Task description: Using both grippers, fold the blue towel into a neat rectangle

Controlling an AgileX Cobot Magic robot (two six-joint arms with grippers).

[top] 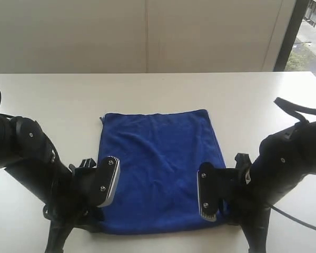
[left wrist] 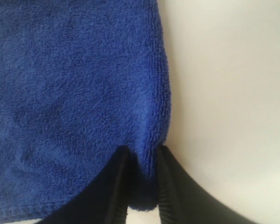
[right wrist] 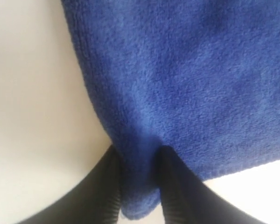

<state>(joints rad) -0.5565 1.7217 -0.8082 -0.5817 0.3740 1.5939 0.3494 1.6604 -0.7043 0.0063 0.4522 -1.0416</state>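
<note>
White desk [top: 158,89] carries the blue towel [top: 158,158], spread flat mid-desk, seemingly two layers, already folded once. Left arm [top: 31,153] and right arm [top: 289,158] crouch at the towel's near edge, one per corner, likely so that edge lifts level and carries over to the far edge. Left fingers [left wrist: 113,186] clenched on the towel's near left corner, cloth bunched between them. Right fingers [right wrist: 175,186] likewise on its near right corner. No containers in view

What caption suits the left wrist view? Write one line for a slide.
The left arm's jaws pinch a corner of the blue towel lying on the white table.
</note>
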